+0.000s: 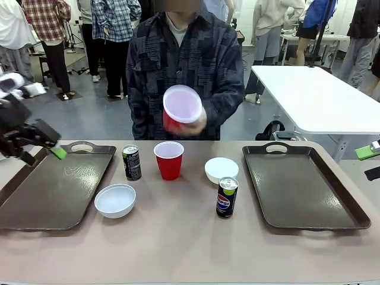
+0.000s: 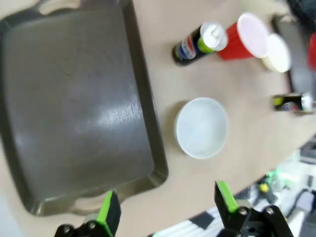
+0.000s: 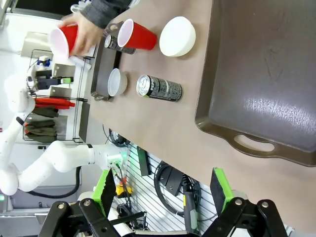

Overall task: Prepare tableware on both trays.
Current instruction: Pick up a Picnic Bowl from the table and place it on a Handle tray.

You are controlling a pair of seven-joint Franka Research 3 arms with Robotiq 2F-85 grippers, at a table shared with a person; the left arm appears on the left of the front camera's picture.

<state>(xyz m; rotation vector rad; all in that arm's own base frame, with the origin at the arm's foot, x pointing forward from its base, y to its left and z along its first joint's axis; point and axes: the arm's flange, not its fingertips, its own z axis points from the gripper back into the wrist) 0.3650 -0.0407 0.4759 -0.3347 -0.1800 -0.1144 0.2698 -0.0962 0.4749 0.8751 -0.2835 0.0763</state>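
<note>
- The left gripper (image 2: 167, 210) hangs over the near end of the left tray (image 1: 35, 202), its fingers spread wide apart with nothing between them.
- The left tray lies flat on the table (image 1: 178, 243) and its floor is bare; none of the tableware is on it.
- Just right of that tray stands the black-green can (image 1: 131, 162), upright on the table, and nearer the robot sits the first white bowl (image 1: 115, 200), beside the tray's rim but outside it.
- At the middle, one red cup (image 1: 169, 160) stands upright on the table, mouth up.
- Above and behind it, the person's hand (image 1: 195, 123) holds the second red cup (image 1: 181, 105) in the air, tilted so its pale inside faces the robot; it is not on either tray.
- Right of the middle rests the second white bowl (image 1: 221, 170), with the Pepsi can (image 1: 226, 198) upright just in front of it, both on bare table.
- The right tray (image 1: 303, 190) is also bare.
- The right gripper (image 3: 163, 190) waits beyond that tray's near handle, off the table's edge, fingers fully apart and holding nothing.
- Judged from this layout, the task is at its very start: all six pieces are left to be shared out, presumably a bowl, a cup and a can to each tray.
</note>
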